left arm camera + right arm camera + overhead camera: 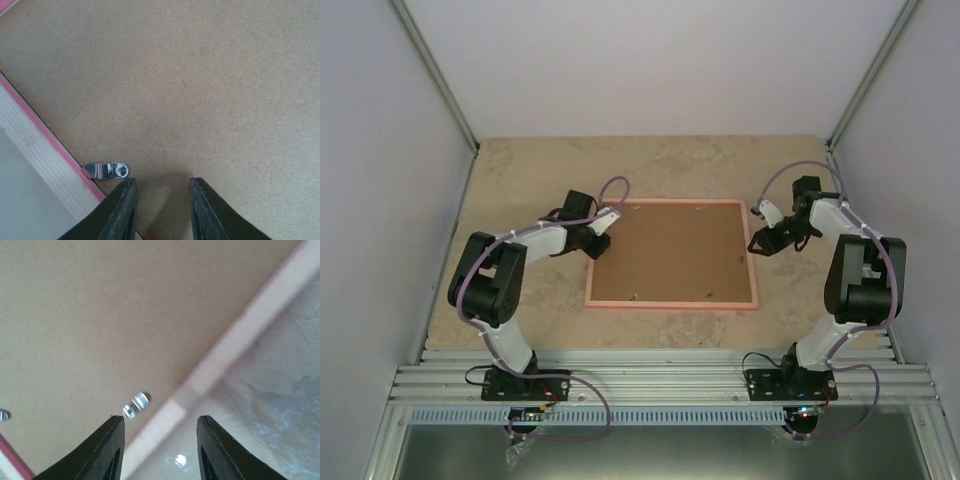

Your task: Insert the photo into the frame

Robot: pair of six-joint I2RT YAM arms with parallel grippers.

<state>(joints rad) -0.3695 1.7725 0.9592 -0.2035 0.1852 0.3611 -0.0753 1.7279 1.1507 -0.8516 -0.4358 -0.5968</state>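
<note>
The pink frame (670,304) lies face down in the middle of the table, with a brown backing board (670,250) filling it. The photo is out of view. My left gripper (598,245) hovers low over the middle of the frame's left edge, open, nothing between its fingers (161,182); a small metal turn clip (106,170) sits just left of its left fingertip, by the pink rim (50,145). My right gripper (757,245) hangs over the frame's right edge near its middle, open and empty (160,419). A blurred metal clip (136,405) lies by its left fingertip, and the frame's rim (240,330) runs diagonally.
More small clips dot the board's edges (708,293). The beige stone-pattern table (520,170) lies bare around the frame. White walls close in the left, right and back sides, and an aluminium rail (660,380) runs along the near edge at the arm bases.
</note>
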